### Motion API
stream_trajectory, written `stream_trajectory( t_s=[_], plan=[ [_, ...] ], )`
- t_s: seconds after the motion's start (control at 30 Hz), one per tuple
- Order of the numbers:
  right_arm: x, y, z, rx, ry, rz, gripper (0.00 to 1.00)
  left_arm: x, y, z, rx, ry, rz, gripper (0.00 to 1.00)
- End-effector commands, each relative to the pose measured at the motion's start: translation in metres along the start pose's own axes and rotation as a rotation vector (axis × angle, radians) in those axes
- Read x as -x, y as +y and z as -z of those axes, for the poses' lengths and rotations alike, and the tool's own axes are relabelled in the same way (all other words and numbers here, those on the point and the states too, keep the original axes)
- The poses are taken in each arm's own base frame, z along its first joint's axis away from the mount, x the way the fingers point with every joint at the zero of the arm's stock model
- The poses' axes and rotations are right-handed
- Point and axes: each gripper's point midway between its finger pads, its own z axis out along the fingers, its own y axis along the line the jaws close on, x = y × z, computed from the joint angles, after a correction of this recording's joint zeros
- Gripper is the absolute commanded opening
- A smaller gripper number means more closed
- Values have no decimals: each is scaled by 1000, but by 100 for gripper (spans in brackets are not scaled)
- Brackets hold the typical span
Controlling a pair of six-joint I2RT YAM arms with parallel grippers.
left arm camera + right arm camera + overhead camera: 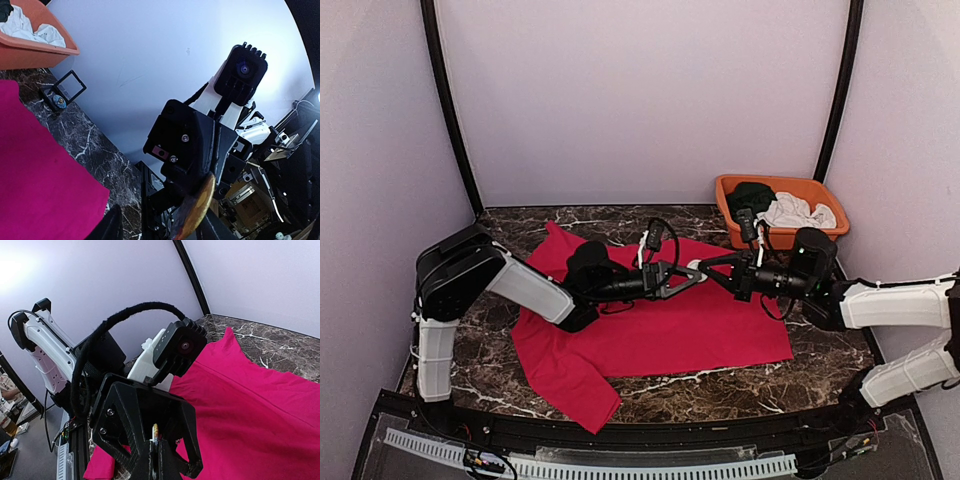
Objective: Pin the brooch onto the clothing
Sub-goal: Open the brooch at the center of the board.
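Orange basket: it is sitting at the far right of the marble table, just beyond the T-shirt's far right corner.
Basket contents: a dark green garment is lying in the left part and a crumpled white garment is lying beside it on the right.
Black display box: you are seeing it in the left wrist view, standing open on the bare marble between the basket and the T-shirt, with a small round blue-and-gold piece inside, too small to name.
Red T-shirt: it is lying spread flat over the middle of the table, one sleeve trailing toward the near edge.
Brooch: it is hanging above the T-shirt's middle, between the two gripper tips, showing as a gold-brown disc in the left wrist view.
Right gripper: its fingers are pinching together on the brooch's edge.
Left gripper: it is facing the right gripper nose to nose with its fingers standing apart around the brooch; you cannot tell whether they are touching it.
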Motion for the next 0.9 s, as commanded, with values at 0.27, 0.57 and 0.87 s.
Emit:
stream_trajectory(
  t_s=[0.27,0.57,0.87],
  plan=[
    [12,13,13,50,-19,-1,0,29,-26,25,2,-54,-98,71],
    [15,15,17,53,-18,-18,0,31,-26,36,27,-70,-130,96],
    [16,9,16,13,-2,-48,0,40,-33,56,66,-67,-186,99]
  ],
)
